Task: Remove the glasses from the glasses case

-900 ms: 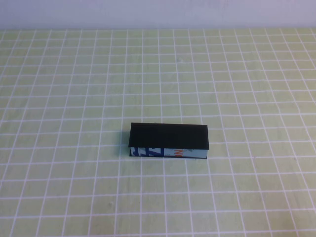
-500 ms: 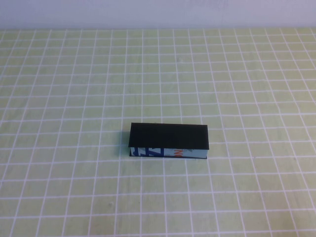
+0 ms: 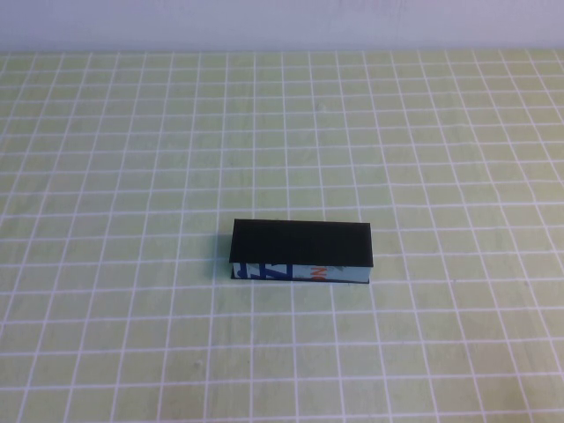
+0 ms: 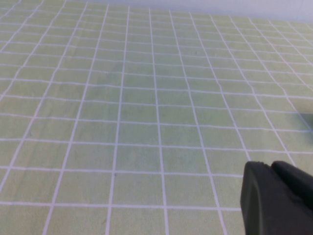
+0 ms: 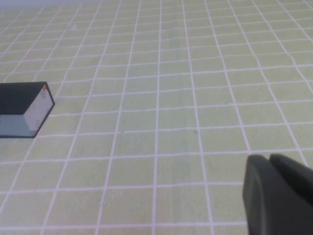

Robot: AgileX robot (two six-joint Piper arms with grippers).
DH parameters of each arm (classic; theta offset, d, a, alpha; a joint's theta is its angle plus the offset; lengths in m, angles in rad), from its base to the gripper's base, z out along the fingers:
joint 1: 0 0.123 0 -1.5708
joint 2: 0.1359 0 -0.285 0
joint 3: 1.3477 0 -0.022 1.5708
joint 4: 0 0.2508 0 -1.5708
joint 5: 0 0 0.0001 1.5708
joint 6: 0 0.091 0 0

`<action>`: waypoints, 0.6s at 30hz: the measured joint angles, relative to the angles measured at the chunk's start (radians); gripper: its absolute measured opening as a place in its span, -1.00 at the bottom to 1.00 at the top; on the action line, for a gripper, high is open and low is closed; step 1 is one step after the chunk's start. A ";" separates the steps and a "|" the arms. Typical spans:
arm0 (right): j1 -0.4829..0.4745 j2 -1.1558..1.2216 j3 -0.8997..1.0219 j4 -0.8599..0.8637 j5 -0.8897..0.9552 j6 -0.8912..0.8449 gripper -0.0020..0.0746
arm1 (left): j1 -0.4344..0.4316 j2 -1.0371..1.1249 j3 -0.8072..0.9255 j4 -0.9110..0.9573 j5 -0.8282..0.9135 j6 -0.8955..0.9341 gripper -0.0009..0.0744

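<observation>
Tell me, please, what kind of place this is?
Probably a robot test bench: a table under a green grid cloth, a plain pale wall, one closed glasses case. The left gripper and right gripper wait off the case.

The glasses case looks like stiff card, its top a matt black that gives no shine, its front side paler with a smooth printed finish. The tablecloth is a flat, matt green sheet with white grid lines. Each wrist view shows matt black plastic: left gripper, right gripper.
</observation>
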 joint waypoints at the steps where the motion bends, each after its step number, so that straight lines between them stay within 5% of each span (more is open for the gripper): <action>1: 0.000 0.000 0.000 0.000 0.000 0.000 -0.99 | 0.000 0.000 0.000 0.000 0.000 0.000 -0.99; 18: 0.000 0.000 0.000 0.000 0.000 0.000 -0.99 | 0.000 0.000 0.000 -0.106 -0.053 -0.004 -0.99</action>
